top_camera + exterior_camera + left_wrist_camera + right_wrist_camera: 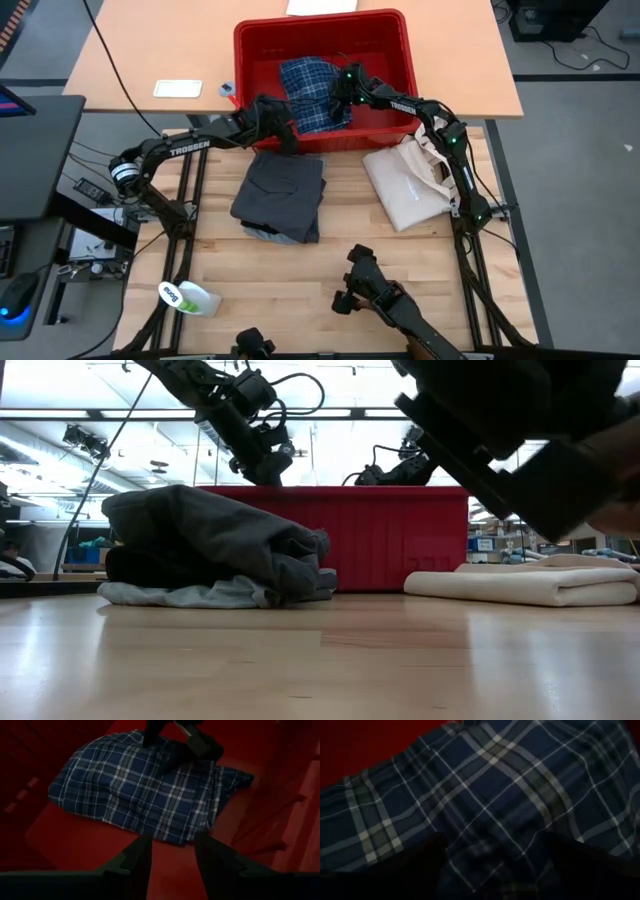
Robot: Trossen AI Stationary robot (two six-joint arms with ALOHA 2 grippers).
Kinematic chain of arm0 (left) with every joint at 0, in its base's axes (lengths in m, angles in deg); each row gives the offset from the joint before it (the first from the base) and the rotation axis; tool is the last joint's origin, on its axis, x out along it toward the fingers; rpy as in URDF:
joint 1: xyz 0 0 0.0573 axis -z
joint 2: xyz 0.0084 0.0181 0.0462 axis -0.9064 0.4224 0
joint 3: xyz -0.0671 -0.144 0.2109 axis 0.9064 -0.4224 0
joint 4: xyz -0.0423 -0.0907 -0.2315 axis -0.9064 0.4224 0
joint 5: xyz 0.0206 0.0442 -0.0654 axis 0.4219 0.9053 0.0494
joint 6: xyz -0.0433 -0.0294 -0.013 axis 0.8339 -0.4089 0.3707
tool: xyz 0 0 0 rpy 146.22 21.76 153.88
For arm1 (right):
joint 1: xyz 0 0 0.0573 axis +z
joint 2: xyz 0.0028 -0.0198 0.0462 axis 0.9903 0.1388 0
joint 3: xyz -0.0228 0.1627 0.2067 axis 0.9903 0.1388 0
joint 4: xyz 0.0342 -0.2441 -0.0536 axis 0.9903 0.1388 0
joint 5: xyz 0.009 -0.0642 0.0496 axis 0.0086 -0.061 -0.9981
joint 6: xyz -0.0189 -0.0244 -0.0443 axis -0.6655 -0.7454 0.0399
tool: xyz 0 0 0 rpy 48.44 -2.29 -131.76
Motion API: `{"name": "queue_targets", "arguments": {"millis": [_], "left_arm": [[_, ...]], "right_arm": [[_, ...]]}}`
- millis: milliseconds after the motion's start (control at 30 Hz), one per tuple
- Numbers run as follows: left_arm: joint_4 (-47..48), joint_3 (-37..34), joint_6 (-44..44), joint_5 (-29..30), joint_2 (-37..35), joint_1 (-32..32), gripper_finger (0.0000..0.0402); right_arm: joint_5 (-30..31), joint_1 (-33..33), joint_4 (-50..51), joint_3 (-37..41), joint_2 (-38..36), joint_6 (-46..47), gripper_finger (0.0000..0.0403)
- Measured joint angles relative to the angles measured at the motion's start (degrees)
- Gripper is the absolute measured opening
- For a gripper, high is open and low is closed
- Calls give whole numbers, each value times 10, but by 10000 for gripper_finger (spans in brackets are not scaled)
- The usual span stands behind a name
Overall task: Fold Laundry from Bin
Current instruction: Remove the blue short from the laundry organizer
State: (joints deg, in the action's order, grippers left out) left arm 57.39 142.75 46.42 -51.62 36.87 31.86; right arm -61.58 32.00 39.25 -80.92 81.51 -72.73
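Overhead, the red bin (325, 75) sits at the far side of the wooden table (300, 280), and the blue plaid shirt (312, 92) lies crumpled inside it. The right gripper (340, 88) reaches down into the bin onto the shirt, while the left gripper (283, 128) hovers at the bin's near rim. In front of the bin lies a folded dark grey garment (282, 192) on top of a light one, with a cream tote bag (410, 185) just beside it.

Low view: the folded stack (215, 555) rests before the bin's red wall (390, 545), the tote (530, 582) off to one side.

Left wrist view: its two fingers (137, 860) stand apart, gripping nothing, above the bin floor near the shirt's edge (145, 790).

Right wrist view: plaid cloth (495, 795) fills the frame, and the dark fingers (420, 862) are spread wide against it, not pinching it.
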Motion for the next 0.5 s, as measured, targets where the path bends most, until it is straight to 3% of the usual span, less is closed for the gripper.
{"name": "queue_targets", "arguments": {"millis": [100, 200, 433, 500], "left_arm": [[0, 0, 0, 0, 0, 0, 153], [0, 0, -1, 0, 0, 0, 153], [0, 0, -3, 0, 0, 0, 153], [-1, 0, -9, 0, 0, 0, 153]], "right_arm": [[1, 0, -1, 6, 0, 0, 339], [10, 0, -3, 12, 0, -5, 285], [33, 0, -15, 23, 0, -64, 54], [35, -1, -17, 23, 0, -71, 22]]}}
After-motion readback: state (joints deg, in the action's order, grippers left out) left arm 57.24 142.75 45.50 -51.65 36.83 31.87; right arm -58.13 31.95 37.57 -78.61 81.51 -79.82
